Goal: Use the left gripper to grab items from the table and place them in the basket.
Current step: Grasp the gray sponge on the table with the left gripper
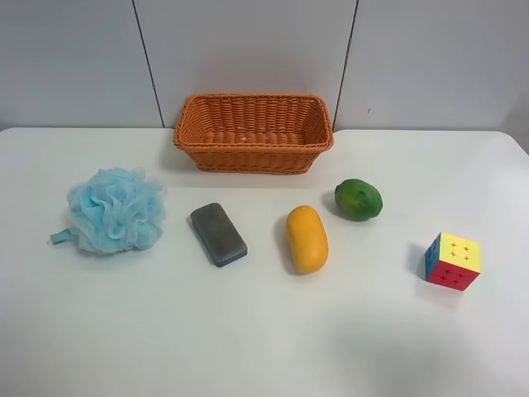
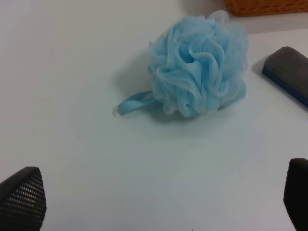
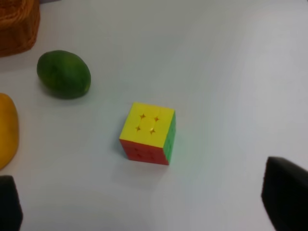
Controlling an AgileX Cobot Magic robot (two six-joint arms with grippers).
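On the white table (image 1: pixel 264 339) lie a fluffy blue bath pouf (image 1: pixel 114 210), a grey-topped, blue-based pad (image 1: pixel 218 234), a yellow-orange mango (image 1: pixel 307 239), a green fruit (image 1: pixel 358 199) and a colourful puzzle cube (image 1: pixel 452 260). The orange woven basket (image 1: pixel 253 132) stands behind them and looks empty. No arm shows in the exterior high view. In the left wrist view my left gripper (image 2: pixel 159 204) is open and empty, its fingertips (image 2: pixel 21 197) wide apart, short of the pouf (image 2: pixel 198 70). In the right wrist view my right gripper (image 3: pixel 149 202) is open and empty near the cube (image 3: pixel 147 133).
Grey wall panels (image 1: pixel 248 50) rise behind the table's far edge. The pad's corner (image 2: pixel 288 73) and the basket's base (image 2: pixel 267 6) show in the left wrist view. The green fruit (image 3: pixel 63 74), mango edge (image 3: pixel 7 130) and basket corner (image 3: pixel 18 24) show in the right wrist view.
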